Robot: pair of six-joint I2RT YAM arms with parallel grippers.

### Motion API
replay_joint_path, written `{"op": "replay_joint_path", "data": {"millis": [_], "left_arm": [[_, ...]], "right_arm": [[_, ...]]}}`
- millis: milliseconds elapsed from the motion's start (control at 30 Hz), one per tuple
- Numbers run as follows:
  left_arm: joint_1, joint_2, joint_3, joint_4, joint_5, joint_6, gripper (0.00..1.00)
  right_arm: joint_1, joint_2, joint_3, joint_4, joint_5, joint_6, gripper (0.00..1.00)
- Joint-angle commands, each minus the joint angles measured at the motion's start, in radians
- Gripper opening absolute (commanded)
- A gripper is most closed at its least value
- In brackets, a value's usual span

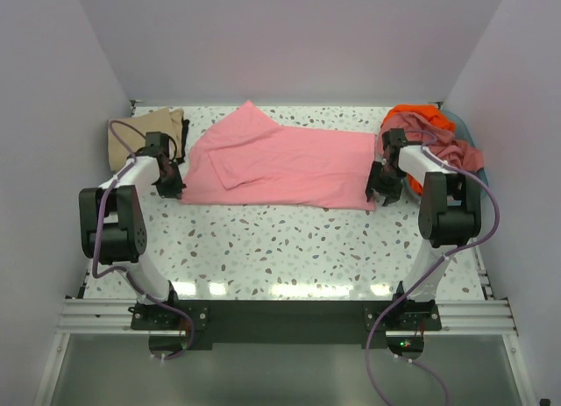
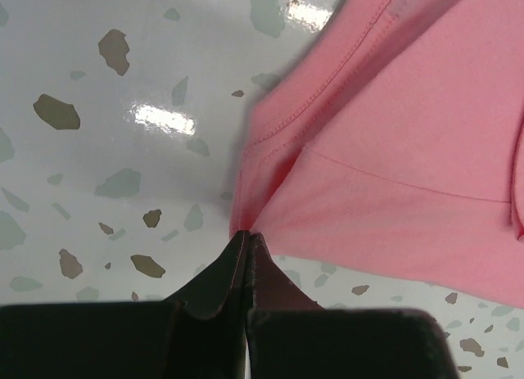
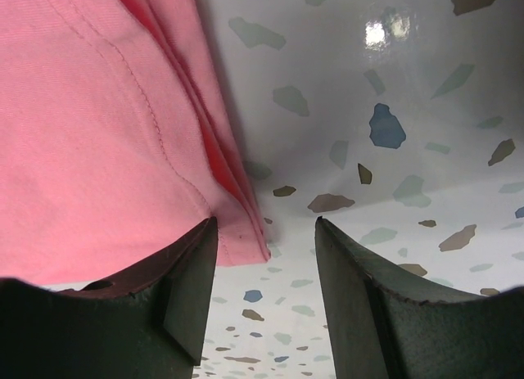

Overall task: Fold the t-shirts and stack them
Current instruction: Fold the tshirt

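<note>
A pink t-shirt (image 1: 280,160) lies partly folded across the back middle of the speckled table. My left gripper (image 1: 172,188) is at its near left corner, shut on that corner of the shirt (image 2: 246,223). My right gripper (image 1: 382,188) is open at the shirt's near right corner (image 3: 246,232), which lies between the jaws next to the left finger. A folded tan t-shirt (image 1: 140,134) sits at the back left. An orange t-shirt (image 1: 416,118) and a dusty pink one (image 1: 456,152) are heaped at the back right.
A blue basket (image 1: 463,125) holds the heap at the back right. Walls close the table on the left, back and right. The speckled tabletop (image 1: 289,244) spreads in front of the shirt down to the arm bases.
</note>
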Motion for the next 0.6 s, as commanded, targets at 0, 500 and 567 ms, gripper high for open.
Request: {"op": "replay_joint_path", "data": {"millis": [0,500,567], "left_arm": [[0.011,-0.040,-0.012,0.001,0.008,0.020,0.00],[0.011,-0.025,0.000,0.005,0.016,0.018,0.00],[0.011,-0.017,0.004,0.002,0.021,0.015,0.00]], "right_arm": [[0.006,-0.028,-0.015,0.024,-0.026,0.020,0.55],[0.006,-0.017,-0.009,0.033,-0.027,0.031,0.55],[0.008,-0.019,-0.010,0.036,-0.029,0.031,0.55]]}}
